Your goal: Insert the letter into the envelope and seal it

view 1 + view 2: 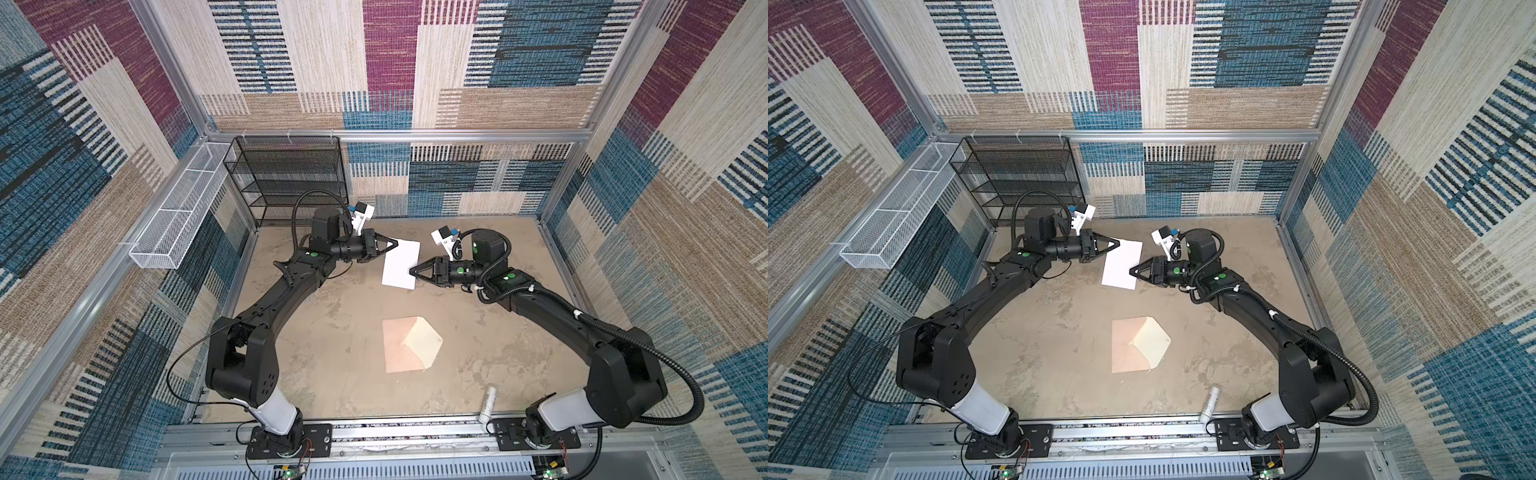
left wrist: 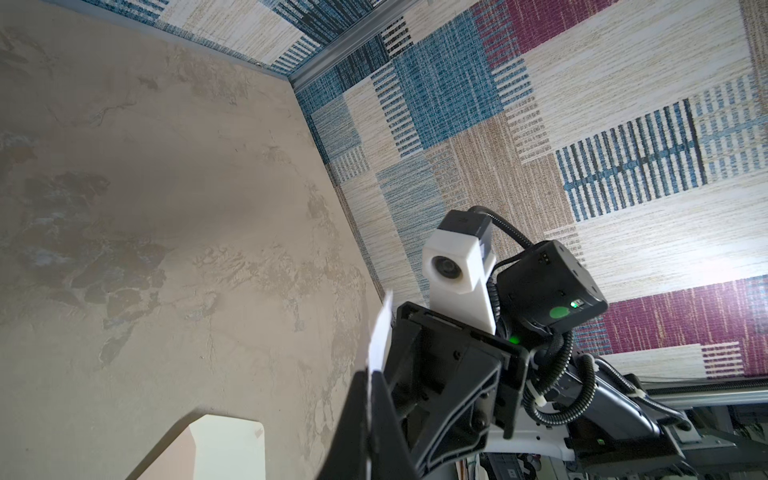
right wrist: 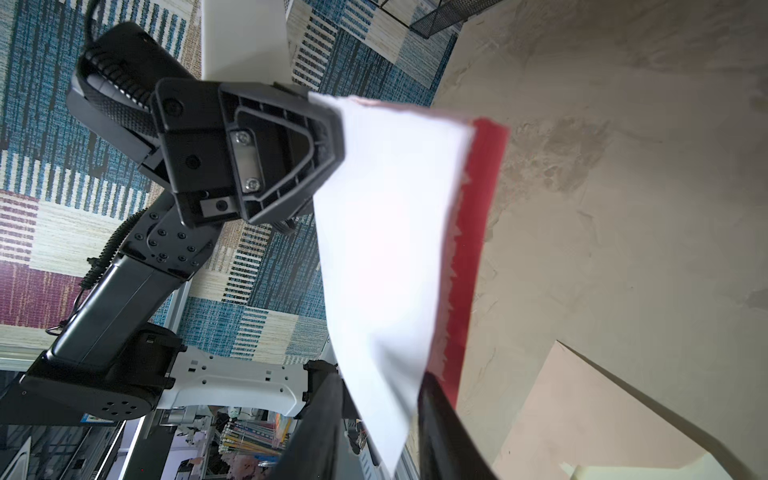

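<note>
The letter (image 1: 401, 264) (image 1: 1122, 264) hangs above the table at the back middle, its white face up. In the right wrist view the letter (image 3: 386, 249) shows a red border along its far side. My left gripper (image 1: 395, 242) (image 1: 1117, 242) (image 2: 370, 382) is shut on the letter's back left corner, and the sheet's edge (image 2: 380, 336) sticks out past the jaws. My right gripper (image 1: 412, 271) (image 1: 1133, 272) (image 3: 378, 374) is open, its fingers standing apart on either side of the letter's right edge. The peach-tan envelope (image 1: 395, 353) (image 1: 1125, 351) (image 3: 582, 407) lies flat on the table below, with its cream flap (image 1: 422, 343) (image 2: 228, 449) open.
A small white tube (image 1: 487, 404) (image 1: 1209, 404) lies near the front edge by the right arm's base. A black mesh rack (image 1: 291, 178) stands at the back left. Beside it a white wire basket (image 1: 178, 224) hangs on the left wall.
</note>
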Robot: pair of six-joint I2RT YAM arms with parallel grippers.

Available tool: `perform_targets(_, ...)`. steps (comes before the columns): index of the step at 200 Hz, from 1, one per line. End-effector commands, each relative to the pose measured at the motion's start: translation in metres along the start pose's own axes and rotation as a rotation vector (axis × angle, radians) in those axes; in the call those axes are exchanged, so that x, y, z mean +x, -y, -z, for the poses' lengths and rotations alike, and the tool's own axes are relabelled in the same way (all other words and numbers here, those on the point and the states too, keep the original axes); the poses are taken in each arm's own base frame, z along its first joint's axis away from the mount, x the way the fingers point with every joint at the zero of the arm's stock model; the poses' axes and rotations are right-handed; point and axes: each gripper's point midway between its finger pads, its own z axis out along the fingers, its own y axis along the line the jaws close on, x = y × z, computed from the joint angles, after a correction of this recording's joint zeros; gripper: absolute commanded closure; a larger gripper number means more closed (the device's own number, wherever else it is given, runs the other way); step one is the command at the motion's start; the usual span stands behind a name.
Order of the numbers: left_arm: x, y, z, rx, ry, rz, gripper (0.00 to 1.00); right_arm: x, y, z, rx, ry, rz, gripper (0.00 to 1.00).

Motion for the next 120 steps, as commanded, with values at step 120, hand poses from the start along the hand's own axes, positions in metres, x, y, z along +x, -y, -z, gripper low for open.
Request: perform_targets(120, -0.003, 0.015, 0.002, 0.089, 0.043, 0.076, 1.00, -0.012, -0.011, 0.011, -0.130, 0.148, 0.092, 0.15)
